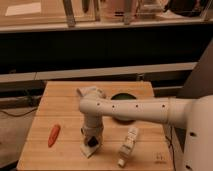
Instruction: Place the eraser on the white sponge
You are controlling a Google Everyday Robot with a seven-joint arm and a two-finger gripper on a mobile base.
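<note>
My gripper (91, 141) points straight down over the front middle of the wooden table, at the end of the white arm that reaches in from the right. Right under it lies the white sponge (87, 150), a small off-white block partly covered by the gripper. A tiny dark chunk, the eraser (93, 143), shows at the gripper's tip, on or just above the sponge. I cannot tell whether it is held or resting there.
An orange carrot-shaped thing (54, 135) lies to the left of the gripper. A pale knobbly bottle (128, 145) lies to its right. A dark green bowl (122, 98) sits behind the arm. The wooden table (60, 100) ends close in front of the sponge.
</note>
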